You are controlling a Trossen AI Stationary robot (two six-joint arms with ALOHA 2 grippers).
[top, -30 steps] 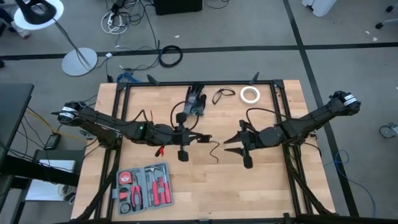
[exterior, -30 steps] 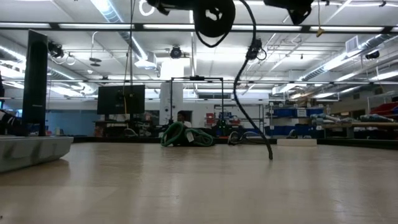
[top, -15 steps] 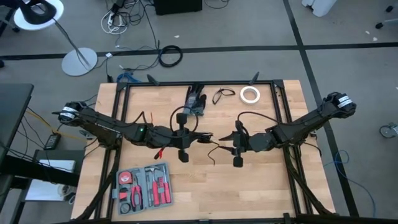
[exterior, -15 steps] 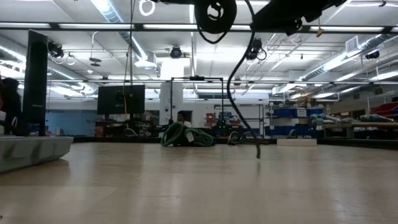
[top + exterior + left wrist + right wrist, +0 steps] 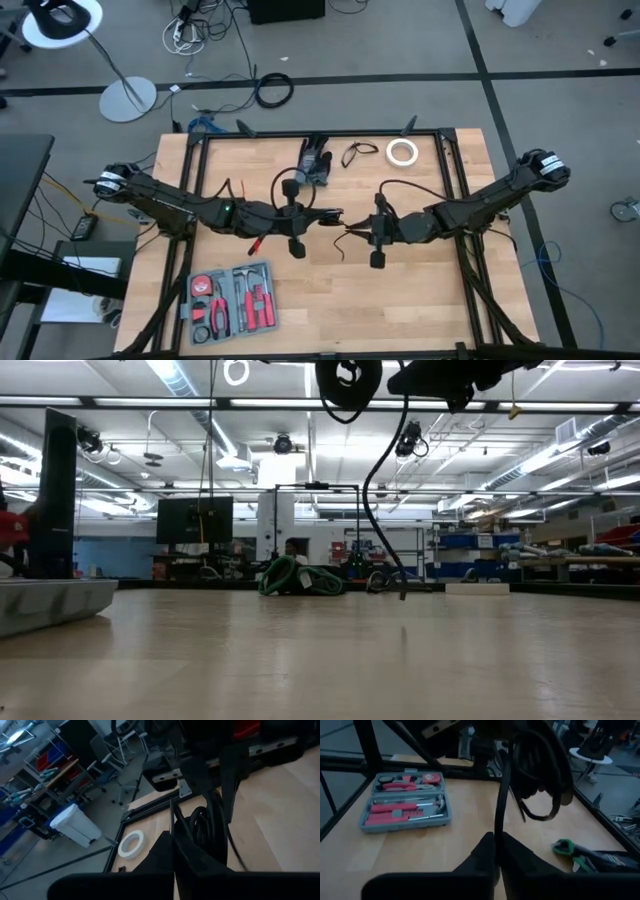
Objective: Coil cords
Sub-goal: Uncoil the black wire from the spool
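Observation:
The cord is a thin black one, wound into a round bundle point(image 5: 300, 197) point(image 5: 347, 380) with a loose tail point(image 5: 375, 510) hanging below it above the table's middle. My left gripper point(image 5: 335, 216) is shut on the bundle. My right gripper point(image 5: 353, 229) point(image 5: 496, 851) faces it at close range, shut on the tail. The tail's free end point(image 5: 403, 594) dangles near the tabletop. A pair of safety glasses lies on the table near the far edge. My left gripper pinches a strand of the bundle point(image 5: 173, 822) between its two shut fingers, coming level from the table's left; the coil point(image 5: 206, 822) hangs beside the fingers, lifted clear of the table. My right gripper pinches the tail point(image 5: 498, 820) between its two fingers, a short way below the bundle point(image 5: 540, 767), coming level from the table's right and lying across the cord. The rest of the tail hangs slack below.
A white tape roll point(image 5: 402, 151) and a work glove with green trim point(image 5: 314, 160) lie near the far edge. An open grey tool case point(image 5: 232, 300) sits at the near left. A black frame point(image 5: 452, 170) rims the table.
My right gripper has moved toward the table's left, up to my left gripper, and has shut on the cord's tail. The hanging tail has swung with it; the bundle has stayed in place.

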